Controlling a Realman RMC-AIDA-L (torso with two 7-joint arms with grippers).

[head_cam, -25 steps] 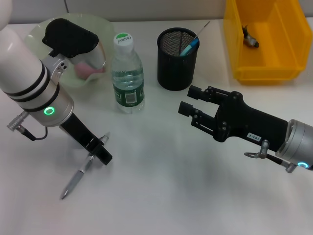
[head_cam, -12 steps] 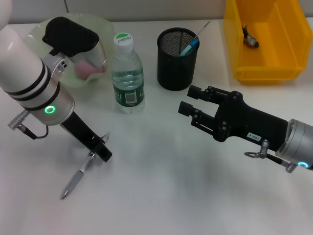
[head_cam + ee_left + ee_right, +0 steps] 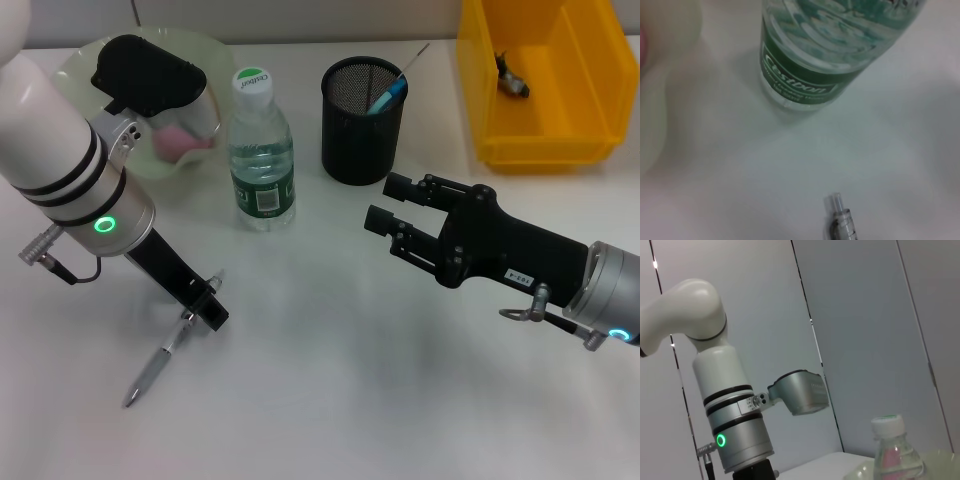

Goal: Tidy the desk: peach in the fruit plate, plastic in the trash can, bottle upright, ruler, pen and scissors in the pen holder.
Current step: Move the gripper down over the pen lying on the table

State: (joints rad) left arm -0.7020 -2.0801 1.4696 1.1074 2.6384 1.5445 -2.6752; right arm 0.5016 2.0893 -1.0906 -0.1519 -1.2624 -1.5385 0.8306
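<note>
I have the left gripper [image 3: 205, 305] low over the pen [image 3: 160, 361] on the desk [image 3: 330, 400] — fingers straddle its upper end, grip state unclear. Right gripper [image 3: 385, 205] idles, spread, near the pen holder [image 3: 363, 125].

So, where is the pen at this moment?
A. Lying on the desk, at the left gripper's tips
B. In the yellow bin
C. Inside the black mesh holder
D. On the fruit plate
A: the pen lies flat on the white desk, its upper end at the tips of the left gripper, well apart from the holder.
</note>
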